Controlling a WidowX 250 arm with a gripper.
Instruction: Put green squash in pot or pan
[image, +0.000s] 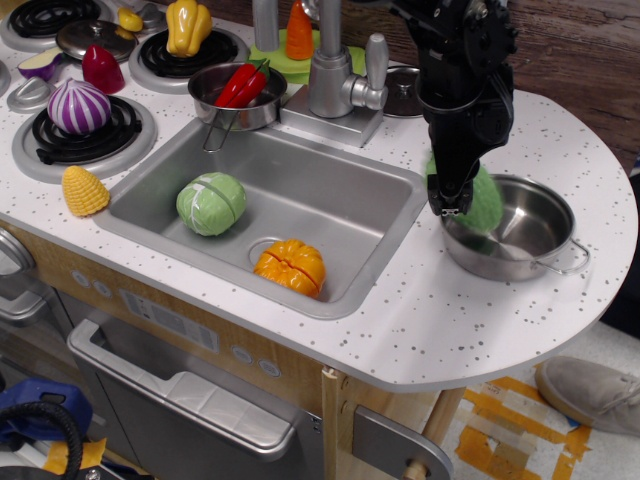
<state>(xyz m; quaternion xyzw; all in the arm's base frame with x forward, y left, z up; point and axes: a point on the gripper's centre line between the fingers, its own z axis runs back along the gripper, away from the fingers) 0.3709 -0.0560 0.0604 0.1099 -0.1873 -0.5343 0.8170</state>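
We see the black gripper (451, 208) pointing down at the left edge of the shiny pan (540, 262). It is opening around the green squash (484, 203). The squash sits just to the right of the gripper and looks a bit blurry. Most of the squash is hidden behind the arm, and the part we can see hangs over the inside of the pan. We cannot tell if it touches the bottom of the pan. The pan rests on the white speckled counter (430, 330), right under and to the right of the gripper.

To the left of the gripper is the sink (310, 200). In it lie a round green cabbage (211, 203) and an orange pumpkin (290, 268), both well apart from the gripper. Up and to the left of the gripper stands the tap (335, 75). Beside the tap is a small pot (237, 96) with a red pepper (242, 84) in it.

Far to the left of the gripper we see a purple onion (78, 106) on a burner, a yellow corn (85, 190) on the counter, and a yellow pepper (188, 25) on another burner
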